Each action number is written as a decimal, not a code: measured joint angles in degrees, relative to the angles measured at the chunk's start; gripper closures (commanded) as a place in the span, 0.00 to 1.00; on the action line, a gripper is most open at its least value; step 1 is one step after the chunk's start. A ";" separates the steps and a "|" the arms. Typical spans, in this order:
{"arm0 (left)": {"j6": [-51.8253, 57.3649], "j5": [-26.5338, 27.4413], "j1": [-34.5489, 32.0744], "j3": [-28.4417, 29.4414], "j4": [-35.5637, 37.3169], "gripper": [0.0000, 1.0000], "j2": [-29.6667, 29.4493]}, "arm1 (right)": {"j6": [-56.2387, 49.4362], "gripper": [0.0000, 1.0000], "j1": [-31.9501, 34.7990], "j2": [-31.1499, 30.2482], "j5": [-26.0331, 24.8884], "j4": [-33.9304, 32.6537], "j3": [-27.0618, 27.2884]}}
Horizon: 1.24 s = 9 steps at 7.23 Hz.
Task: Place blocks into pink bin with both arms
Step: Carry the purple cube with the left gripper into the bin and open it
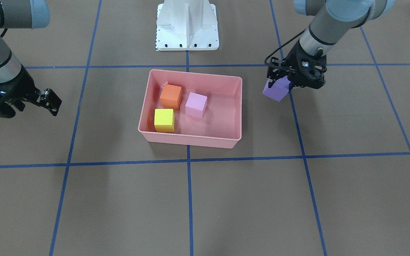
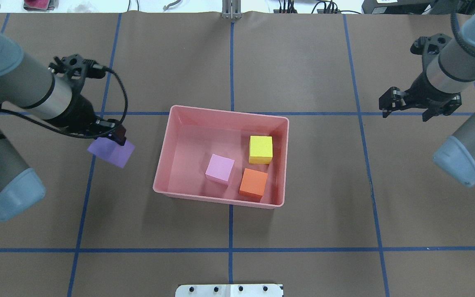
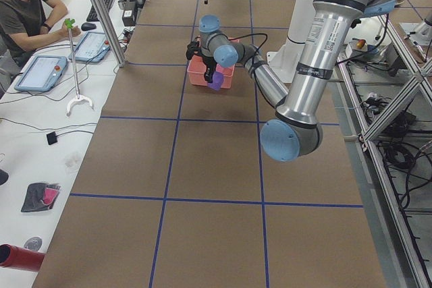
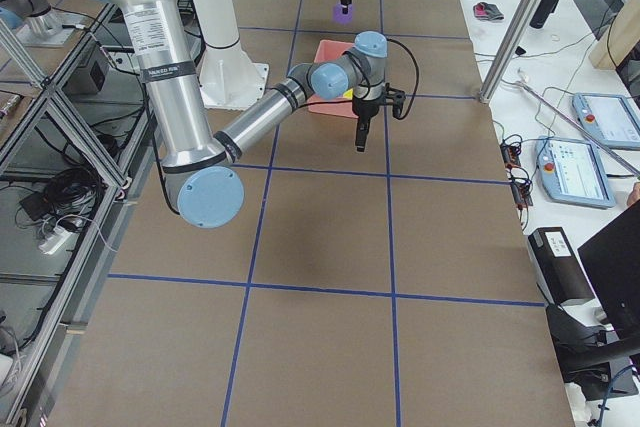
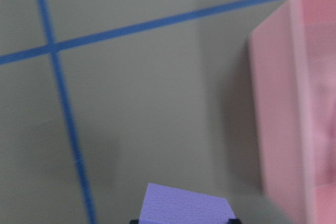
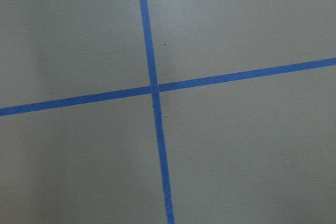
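The pink bin [image 1: 190,73] [image 2: 221,110] sits mid-table. Inside it lie the orange block [image 1: 171,96] [image 2: 253,183], the yellow block [image 1: 164,120] [image 2: 260,149] and the light pink block [image 1: 195,104] [image 2: 219,168]. My left gripper [image 1: 280,82] [image 2: 116,136] is shut on the purple block [image 1: 275,91] [image 2: 111,152] [image 5: 186,205] and holds it tilted above the table, just outside the bin's end wall [image 5: 283,103]. My right gripper [image 1: 18,106] [image 2: 410,108] hangs open and empty over the table, well off the bin's other end.
The white pedestal base [image 1: 187,25] stands behind the bin on the robot's side. Blue tape lines [image 6: 153,88] grid the brown table. An operator [image 3: 23,5] sits at a side desk with tablets and cables.
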 measured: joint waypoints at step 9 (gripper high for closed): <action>-9.93 8.99 11.18 16.10 0.96 0.96 -15.31 | -3.83 0.00 1.63 -2.87 0.35 0.12 -0.72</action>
